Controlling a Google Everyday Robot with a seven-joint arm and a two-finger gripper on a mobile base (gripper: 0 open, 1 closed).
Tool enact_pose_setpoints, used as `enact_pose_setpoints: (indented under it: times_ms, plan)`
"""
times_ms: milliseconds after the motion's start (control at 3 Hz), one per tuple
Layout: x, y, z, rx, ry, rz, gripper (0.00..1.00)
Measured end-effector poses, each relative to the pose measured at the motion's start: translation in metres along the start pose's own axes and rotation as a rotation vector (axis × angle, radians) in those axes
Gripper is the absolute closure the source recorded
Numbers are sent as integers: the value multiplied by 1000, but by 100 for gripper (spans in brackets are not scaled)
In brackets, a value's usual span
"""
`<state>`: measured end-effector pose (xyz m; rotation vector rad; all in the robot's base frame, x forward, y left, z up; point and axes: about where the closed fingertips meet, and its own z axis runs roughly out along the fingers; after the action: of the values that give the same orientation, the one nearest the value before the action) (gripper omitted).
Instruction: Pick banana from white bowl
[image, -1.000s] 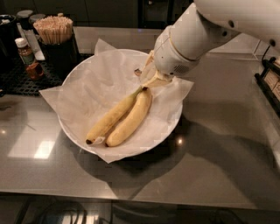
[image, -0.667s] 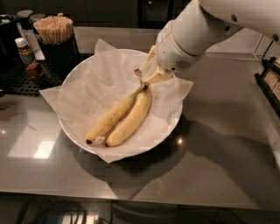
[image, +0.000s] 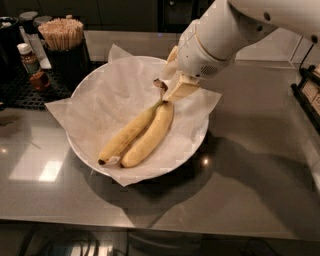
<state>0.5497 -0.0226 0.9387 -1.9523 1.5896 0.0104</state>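
Two yellow bananas (image: 145, 132), joined at a dark stem (image: 160, 86), lie diagonally in the white bowl (image: 80, 150). The bowl is wide, shallow and lined with crinkled white paper. My gripper (image: 176, 87) hangs from the white arm at the upper right. It is at the bananas' stem end and sits right against the stem. The arm's thick wrist hides the upper part of the gripper. The bananas rest on the paper, with their tips pointing to the lower left.
The bowl sits on a glossy dark counter (image: 250, 190). At the back left are a black holder of wooden sticks (image: 62, 35) and a small brown bottle (image: 29, 59) on a black mat. A dark rack (image: 310, 95) stands at the right edge.
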Motion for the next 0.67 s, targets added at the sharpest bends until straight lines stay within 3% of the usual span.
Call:
enact_pose_setpoints:
  times_ms: [333, 667]
  plan:
    - [2, 5, 13, -30, -13, 18, 13]
    - [3, 6, 19, -41, -16, 26, 8]
